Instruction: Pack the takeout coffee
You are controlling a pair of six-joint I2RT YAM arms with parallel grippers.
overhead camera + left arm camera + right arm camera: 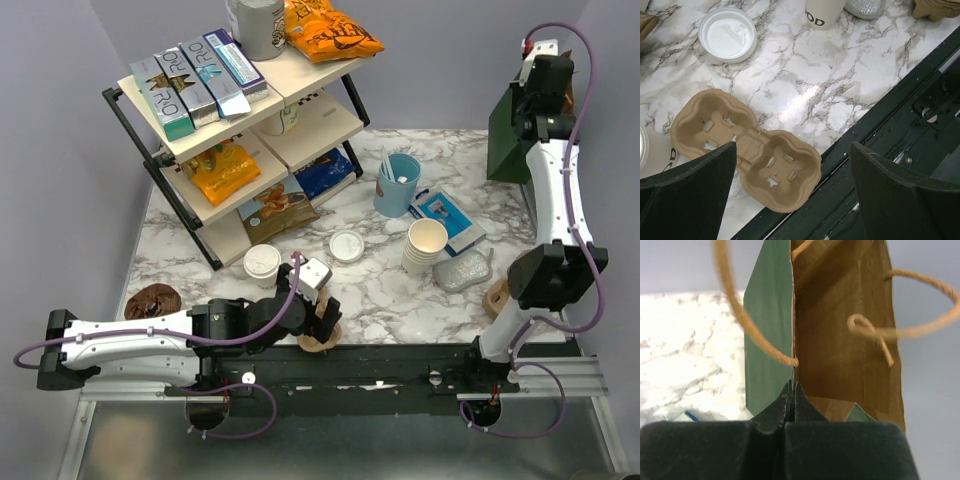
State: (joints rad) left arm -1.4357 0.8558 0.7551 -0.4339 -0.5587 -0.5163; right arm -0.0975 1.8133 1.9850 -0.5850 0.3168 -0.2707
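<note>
The takeout coffee (262, 264) stands unpacked on the table (400, 300), at ten o'clock from the left gripper (792, 195), which is spread wide above the cup carrier (747, 150). The right gripper (791, 387), pressed together, seems to pinch the paper bag (840, 340) by its rim. The packing is not yet done.

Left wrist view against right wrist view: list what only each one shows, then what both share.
Only the left wrist view: the open left claw over a pulp cup carrier, a loose white lid, and the lidded coffee cup at the left edge. Only the right wrist view: the right claw shut on the rim of a green paper bag with twine handles. Both: the marble table.
</note>
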